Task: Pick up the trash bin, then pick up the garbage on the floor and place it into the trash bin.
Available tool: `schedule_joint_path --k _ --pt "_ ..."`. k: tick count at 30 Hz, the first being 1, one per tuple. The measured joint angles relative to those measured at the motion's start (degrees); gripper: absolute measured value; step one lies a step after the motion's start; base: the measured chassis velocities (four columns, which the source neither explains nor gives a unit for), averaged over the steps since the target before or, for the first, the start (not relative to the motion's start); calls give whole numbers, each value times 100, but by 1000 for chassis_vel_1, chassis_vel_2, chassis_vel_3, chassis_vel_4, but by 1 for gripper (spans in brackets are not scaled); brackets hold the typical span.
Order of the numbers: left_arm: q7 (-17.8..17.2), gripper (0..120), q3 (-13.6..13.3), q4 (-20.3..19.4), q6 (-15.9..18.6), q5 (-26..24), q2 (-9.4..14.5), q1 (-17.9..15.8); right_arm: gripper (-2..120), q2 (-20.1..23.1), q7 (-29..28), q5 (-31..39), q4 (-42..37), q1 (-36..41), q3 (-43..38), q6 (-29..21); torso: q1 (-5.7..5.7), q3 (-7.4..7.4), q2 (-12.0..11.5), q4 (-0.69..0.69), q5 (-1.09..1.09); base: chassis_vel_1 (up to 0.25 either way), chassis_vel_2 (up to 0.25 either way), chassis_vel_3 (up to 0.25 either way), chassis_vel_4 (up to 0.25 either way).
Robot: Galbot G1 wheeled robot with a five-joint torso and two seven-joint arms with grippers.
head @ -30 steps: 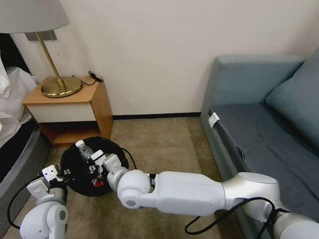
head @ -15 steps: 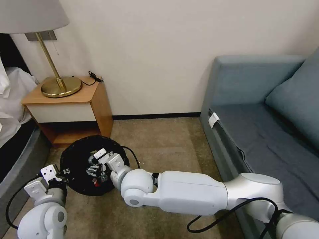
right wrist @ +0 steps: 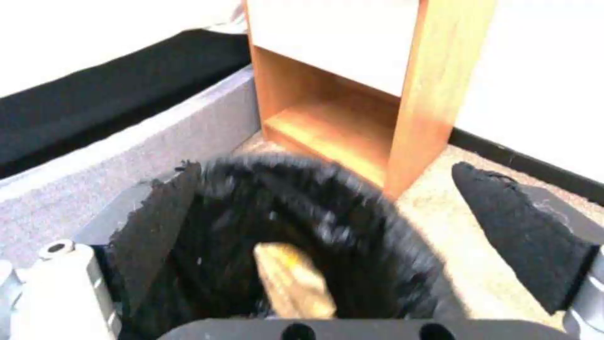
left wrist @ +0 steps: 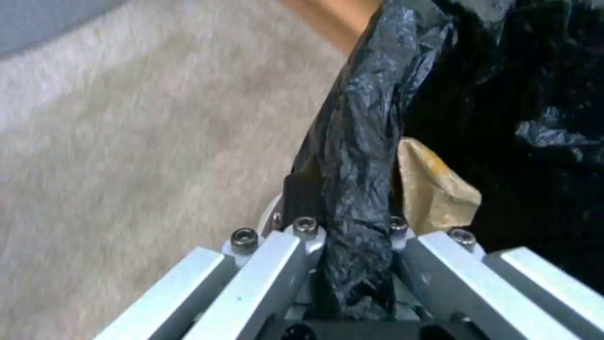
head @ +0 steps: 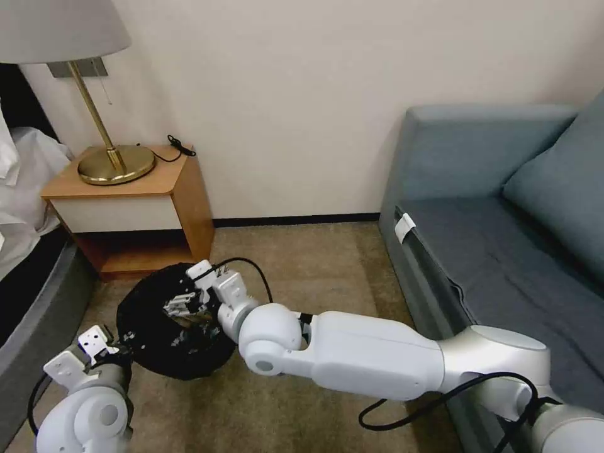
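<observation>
Your left hand (left wrist: pixel 356 245) is clamped on the rim of the trash bin (head: pixel 148 327), a fold of its wrinkly black bag pinched between the fingers (left wrist: pixel 271 264). The bin sits low over the tan carpet (head: pixel 302 270), just in front of the wooden nightstand (head: pixel 135 201) and beside the bed's grey edge (head: pixel 38 302).

Your right hand (head: pixel 189 305) hovers over the bin's mouth with its dark-padded fingers (right wrist: pixel 522 236) spread wide and nothing between them. A second ago it carried the clear bottle above the bin; half a second ago it was already down among the litter, and now it sits a little higher and farther back over the opening, the bottle gone from its grasp (you cannot make out the bottle inside the dark bag from here).

In the right wrist view, a brown-gold snack wrapper (right wrist: pixel 292 278) lies in the bin below the open fingers. The left wrist view catches the same tan-gold piece just inside the gripped rim.

The left arm has drawn slightly nearer the camera since the earlier frames, the bin shifting with it. The brass lamp (head: pixel 113 160) on the nightstand and the blue-grey sofa (head: pixel 503 239) on your right are as before.
</observation>
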State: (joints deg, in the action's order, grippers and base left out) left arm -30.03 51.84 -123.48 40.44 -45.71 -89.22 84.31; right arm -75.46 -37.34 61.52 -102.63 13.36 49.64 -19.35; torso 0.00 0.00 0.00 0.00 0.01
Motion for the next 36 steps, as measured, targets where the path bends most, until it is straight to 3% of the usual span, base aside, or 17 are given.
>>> schedule_joint_path --k 3,16,27,31,33,34,36 --pt "-150 3 4 185 63 -133 -1 -2 100 29 0 -39 -26 75 -39 22 0 0 0 0 0 0 0 0 0" --pt "-130 3 9 528 76 -100 0 25 100 116 11 -131 -70 294 -169 40 0 0 0 0 -1 0 0 0 0" --pt "94 41 15 474 -35 158 -13 85 100 272 41 -211 -123 540 -349 46 0 0 0 0 0 0 0 0 0" --pt "534 55 20 370 -255 605 -25 167 100 336 51 -232 -170 645 -460 54 0 0 0 0 -1 0 0 0 0" --pt "1351 65 39 261 -686 1139 -33 273 100 423 88 -242 -243 769 -649 78 0 0 0 1 0 0 0 0 0" --pt "1351 65 39 261 -686 1139 -33 273 100 423 88 -242 -243 769 -649 78 0 0 0 1 0 0 0 0 0" --pt "2422 76 90 241 -1556 1691 -20 347 100 623 261 -296 -363 943 -922 178 0 0 0 1 0 0 0 0 0"
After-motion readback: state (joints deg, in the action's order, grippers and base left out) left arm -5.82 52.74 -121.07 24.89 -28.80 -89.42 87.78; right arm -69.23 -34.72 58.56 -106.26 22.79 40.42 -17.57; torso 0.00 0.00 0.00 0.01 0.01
